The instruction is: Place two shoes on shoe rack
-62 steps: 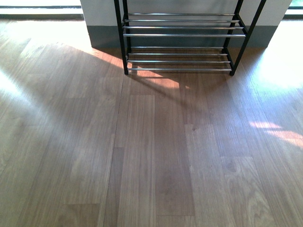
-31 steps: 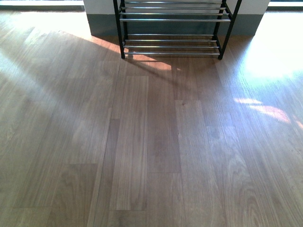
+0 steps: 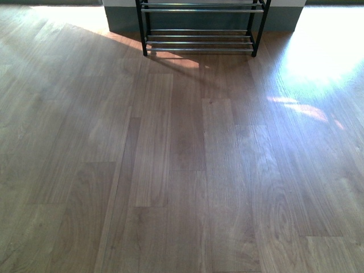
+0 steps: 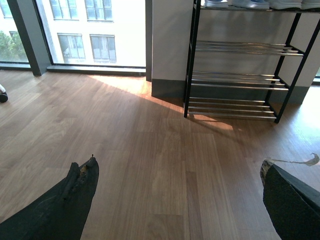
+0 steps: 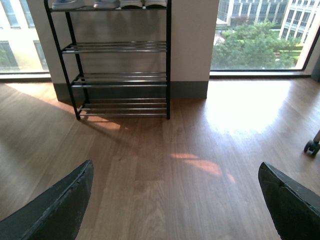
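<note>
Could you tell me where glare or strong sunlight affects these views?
Front view: the floor glares white at the upper right, an orange sun patch by the shoe rack. Right wrist view: bright wash under the window. Left wrist view: windows overexposed, rack shadowed.

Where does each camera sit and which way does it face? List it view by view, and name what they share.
Front view: on the robot's body, angled down at the wood floor, the shoe rack bottom at the far edge; no arm shows.
Left wrist view: on the left arm, facing the rack and windows; open left gripper fingers frame it.
Right wrist view: on the right arm, facing the rack and a window; open right gripper fingers frame it.
Shared: all three see the rack; both wrist views show shoes on its top tier.
</note>
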Robot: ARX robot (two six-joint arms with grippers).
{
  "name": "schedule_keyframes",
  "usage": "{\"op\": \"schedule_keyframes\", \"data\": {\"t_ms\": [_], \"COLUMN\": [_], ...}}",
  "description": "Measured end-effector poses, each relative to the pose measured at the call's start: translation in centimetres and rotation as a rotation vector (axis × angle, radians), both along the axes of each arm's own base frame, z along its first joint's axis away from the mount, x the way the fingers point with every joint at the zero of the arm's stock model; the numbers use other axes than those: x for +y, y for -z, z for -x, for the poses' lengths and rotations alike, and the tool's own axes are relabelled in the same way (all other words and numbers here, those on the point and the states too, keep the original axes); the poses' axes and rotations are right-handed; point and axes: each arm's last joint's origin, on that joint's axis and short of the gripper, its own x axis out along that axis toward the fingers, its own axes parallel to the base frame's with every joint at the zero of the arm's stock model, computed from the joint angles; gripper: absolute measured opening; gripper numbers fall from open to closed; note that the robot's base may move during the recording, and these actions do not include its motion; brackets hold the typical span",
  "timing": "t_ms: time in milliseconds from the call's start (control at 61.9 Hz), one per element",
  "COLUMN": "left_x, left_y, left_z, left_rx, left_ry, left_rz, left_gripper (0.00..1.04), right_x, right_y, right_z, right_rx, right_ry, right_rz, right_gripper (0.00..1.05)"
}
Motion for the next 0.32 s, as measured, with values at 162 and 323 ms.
{"op": "schedule_keyframes", "data": {"t_ms": [162, 323], "left_x": [0.0, 0.0], "left_y": [0.0, 0.0], "left_z": [0.0, 0.0], "left_rx": [0.0, 0.0], "left_ry": [0.0, 0.0], "left_rz": [0.0, 0.0], "left_gripper": [0.95, 0.95], "right_x": [0.0, 0.0], "right_y": [0.0, 0.0], "right_z": [0.0, 0.0], "right_rx": [0.0, 0.0], "right_ry": [0.0, 0.0], "right_rz": [0.0, 0.0], "right_gripper": [0.96, 0.96]}}
